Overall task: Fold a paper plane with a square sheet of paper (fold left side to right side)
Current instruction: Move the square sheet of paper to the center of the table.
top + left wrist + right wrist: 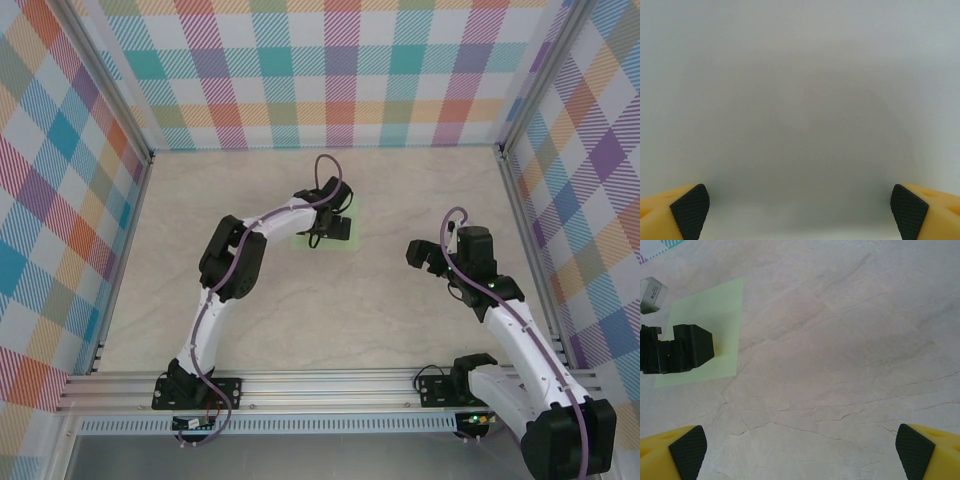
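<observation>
Item 1, the square sheet of paper [348, 238]: pale green, lying flat on the marbled worktop [420, 190] in the far middle of the work area, nearer the back wall than the arm bases. In the right wrist view the sheet [710, 310] sits at the upper left, its edges clean against the stone pattern of the worktop [840, 340].

Item 2, the left gripper [322, 235]: positioned directly over the sheet, its arm reaching forward and bent at the elbow. Its wrist view shows the two black pads [690, 210] far apart at the lower corners, with nothing between them: released, grasping nothing. The surface beneath is a pale, featureless blur (too close to resolve), so contact with the paper cannot be confirmed. From the right wrist camera, the black body of the left gripper [677, 352] covers the left part of the sheet.

Item 3, the right gripper [422, 258]: over bare worktop, to the right of the sheet and well apart from it. Its pads [687, 450] stand wide apart, empty.

Item 4, enclosure: checked walls [320, 70] on three sides.
</observation>
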`<move>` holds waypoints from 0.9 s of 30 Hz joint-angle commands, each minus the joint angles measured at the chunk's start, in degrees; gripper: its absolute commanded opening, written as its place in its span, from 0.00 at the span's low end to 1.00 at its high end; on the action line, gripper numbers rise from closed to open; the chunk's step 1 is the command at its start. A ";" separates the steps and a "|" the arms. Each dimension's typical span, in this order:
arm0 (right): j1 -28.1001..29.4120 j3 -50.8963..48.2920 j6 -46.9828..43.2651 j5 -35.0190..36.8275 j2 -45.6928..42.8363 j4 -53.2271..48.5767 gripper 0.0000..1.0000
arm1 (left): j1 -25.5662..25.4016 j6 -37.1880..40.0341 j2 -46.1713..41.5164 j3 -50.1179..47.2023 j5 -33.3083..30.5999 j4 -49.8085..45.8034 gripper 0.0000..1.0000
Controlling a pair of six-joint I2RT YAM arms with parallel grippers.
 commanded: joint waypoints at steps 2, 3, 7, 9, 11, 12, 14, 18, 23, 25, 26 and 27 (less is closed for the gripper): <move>0.42 1.74 0.99 0.37 -0.77 -1.32 1.00 | -3.66 -4.16 -0.05 -6.42 6.61 -5.97 0.95; 0.46 1.72 1.10 0.44 -0.89 -1.33 1.00 | -4.29 -4.60 -0.85 -7.65 6.76 -5.97 0.95; 0.42 1.55 1.19 0.46 -0.81 -1.47 1.00 | -6.93 -7.22 -4.25 -13.73 6.70 -5.93 0.95; 0.51 1.41 1.27 0.46 -0.43 -1.42 1.00 | -8.51 -8.27 -6.02 -16.46 5.81 -5.85 0.95; 0.52 1.19 1.35 0.37 -0.01 -1.51 1.00 | -10.26 -8.99 -7.26 -18.78 4.39 -6.14 0.95; 0.53 1.23 1.60 0.45 0.20 -1.64 1.00 | -11.21 -9.22 -7.83 -19.73 3.71 -6.25 0.95; 0.59 1.22 1.69 0.52 0.64 -1.80 1.00 | -12.48 -9.87 -8.70 -21.38 3.18 -6.07 0.95; 0.69 1.27 1.62 0.46 1.25 -1.94 1.00 | -13.79 -10.60 -11.80 -24.18 3.53 -4.86 0.95; 0.91 1.28 1.71 -0.36 2.51 -1.99 1.00 | -13.75 -10.24 -17.73 -24.98 2.79 -4.77 0.96; 1.15 1.41 1.71 -1.13 3.57 -1.62 1.00 | -13.57 -9.92 -20.47 -25.09 2.90 -4.58 0.97; 1.29 1.49 1.71 -1.73 4.22 -1.23 1.00 | -13.35 -9.71 -21.84 -25.47 3.26 -4.29 0.98; 1.53 1.63 1.71 -2.48 5.22 -0.77 1.00 | -13.06 -9.55 -23.35 -26.02 3.91 -3.79 0.98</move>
